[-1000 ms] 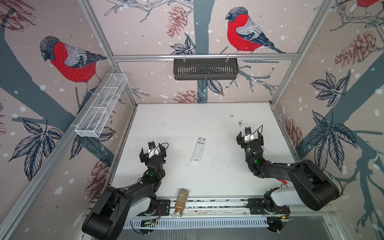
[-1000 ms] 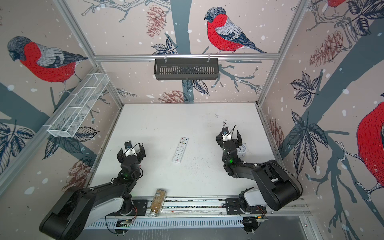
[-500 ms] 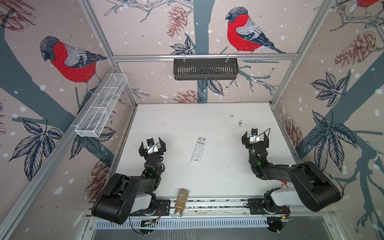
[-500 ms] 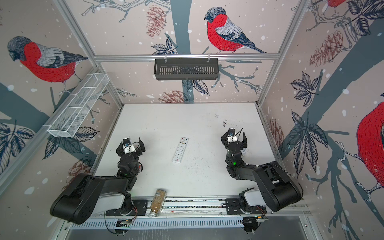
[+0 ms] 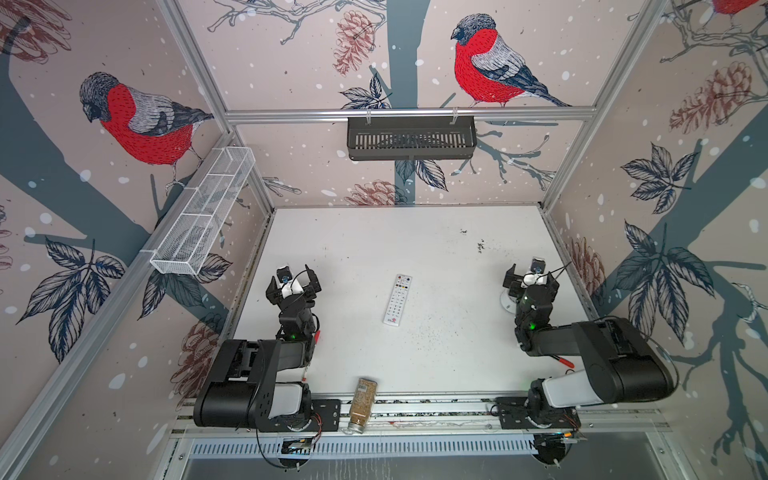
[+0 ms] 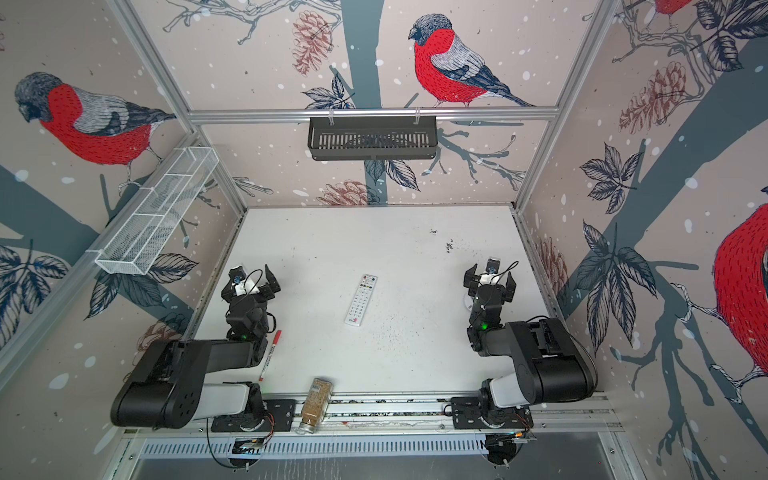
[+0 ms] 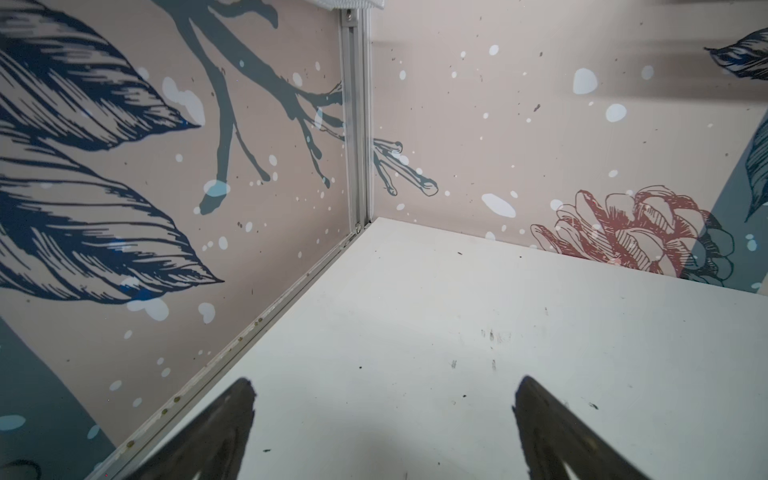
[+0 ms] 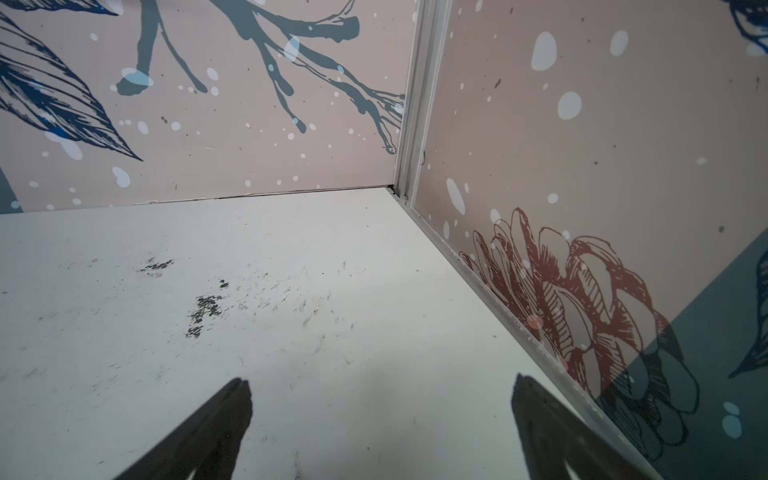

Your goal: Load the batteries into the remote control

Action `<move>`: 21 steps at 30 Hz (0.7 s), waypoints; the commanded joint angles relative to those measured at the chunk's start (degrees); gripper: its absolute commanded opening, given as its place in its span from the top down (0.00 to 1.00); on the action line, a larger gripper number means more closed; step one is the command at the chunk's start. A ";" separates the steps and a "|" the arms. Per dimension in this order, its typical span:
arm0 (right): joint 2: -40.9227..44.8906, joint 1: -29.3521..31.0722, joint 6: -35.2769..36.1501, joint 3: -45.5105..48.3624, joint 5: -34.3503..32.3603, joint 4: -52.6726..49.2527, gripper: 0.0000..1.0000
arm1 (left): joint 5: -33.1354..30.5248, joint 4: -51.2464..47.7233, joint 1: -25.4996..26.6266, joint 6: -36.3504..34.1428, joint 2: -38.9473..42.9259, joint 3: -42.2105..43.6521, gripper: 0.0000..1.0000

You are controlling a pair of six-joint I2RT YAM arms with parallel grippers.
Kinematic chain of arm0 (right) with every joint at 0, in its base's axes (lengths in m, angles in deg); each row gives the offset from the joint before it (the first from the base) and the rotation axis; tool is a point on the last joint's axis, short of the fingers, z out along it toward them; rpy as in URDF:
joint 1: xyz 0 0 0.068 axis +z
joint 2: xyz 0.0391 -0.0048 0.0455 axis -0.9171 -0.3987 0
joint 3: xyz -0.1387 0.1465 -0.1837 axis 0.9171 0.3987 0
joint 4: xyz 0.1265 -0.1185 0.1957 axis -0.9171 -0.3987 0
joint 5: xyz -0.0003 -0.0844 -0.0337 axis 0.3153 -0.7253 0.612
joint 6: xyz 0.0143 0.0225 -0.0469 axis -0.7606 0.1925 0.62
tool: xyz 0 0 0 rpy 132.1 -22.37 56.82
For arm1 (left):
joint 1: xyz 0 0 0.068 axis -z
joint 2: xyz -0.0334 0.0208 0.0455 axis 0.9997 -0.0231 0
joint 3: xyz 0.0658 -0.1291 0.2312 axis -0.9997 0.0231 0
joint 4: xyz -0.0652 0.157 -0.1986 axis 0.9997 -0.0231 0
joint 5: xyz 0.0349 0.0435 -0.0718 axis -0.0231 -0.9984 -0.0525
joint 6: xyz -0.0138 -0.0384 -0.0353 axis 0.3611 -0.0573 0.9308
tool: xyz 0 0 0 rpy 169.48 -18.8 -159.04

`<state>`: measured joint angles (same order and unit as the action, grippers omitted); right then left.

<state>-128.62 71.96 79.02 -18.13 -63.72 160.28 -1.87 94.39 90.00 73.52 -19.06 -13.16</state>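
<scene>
two batteries to hunt for first; cannot spot any. start with left gripper (image 5: 293, 279) and right gripper (image 5: 532, 276) spread wide, holding nothing. pinch the remote control (image 5: 398, 300), lying buttons-up mid bench (image 5: 374, 245), by its long sides and flip gently.

The speckled white table (image 5: 374, 249) bears the remote control (image 5: 397, 300) at its middle and a red-capped pen (image 6: 272, 348) leftward.
</scene>
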 commanded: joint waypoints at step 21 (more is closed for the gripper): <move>-1.58 -1.45 -3.47 -1.33 6.83 0.05 0.00 | 10.13 5.03 -0.04 -0.94 -9.03 -3.01 0.02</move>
<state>-130.37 70.84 76.82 -19.00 -58.19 160.26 7.66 99.92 89.80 73.45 -27.98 -15.85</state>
